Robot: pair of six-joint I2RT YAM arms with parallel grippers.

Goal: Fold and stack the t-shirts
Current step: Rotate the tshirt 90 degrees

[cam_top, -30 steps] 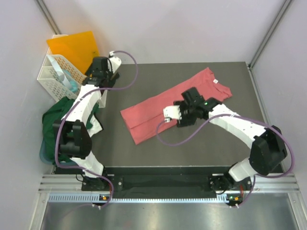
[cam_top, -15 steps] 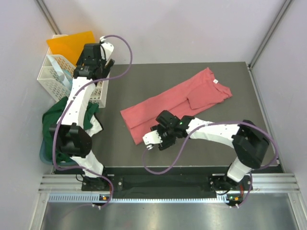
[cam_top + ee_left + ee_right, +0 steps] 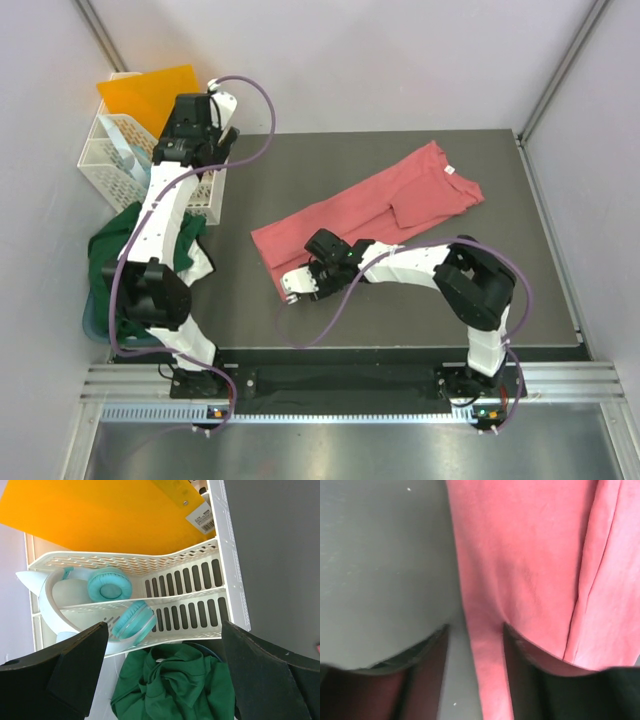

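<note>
The salmon-pink t-shirt (image 3: 370,205) lies as a long folded strip, slanting across the dark mat, its white neck label (image 3: 449,170) at the far right end. My right gripper (image 3: 293,290) is low over the strip's near-left corner. In the right wrist view it (image 3: 475,680) is closing, and the shirt's (image 3: 520,555) hem edge runs between its jaws. The dark green t-shirt (image 3: 115,245) lies crumpled off the mat's left edge. My left gripper (image 3: 183,150) hangs wide open above the basket, with the green t-shirt (image 3: 175,685) seen far below between its fingers.
A white plastic basket (image 3: 110,160) at the far left holds teal headphones (image 3: 110,587). An orange folder (image 3: 150,95) leans in the back of the basket. The dark mat (image 3: 300,170) shows bare around the pink strip. Grey walls close in the back and both sides.
My right arm has swept left and toward me along the pink shirt to its near-left corner, and its jaws have narrowed. My left gripper rose a little over the basket, then held still.
</note>
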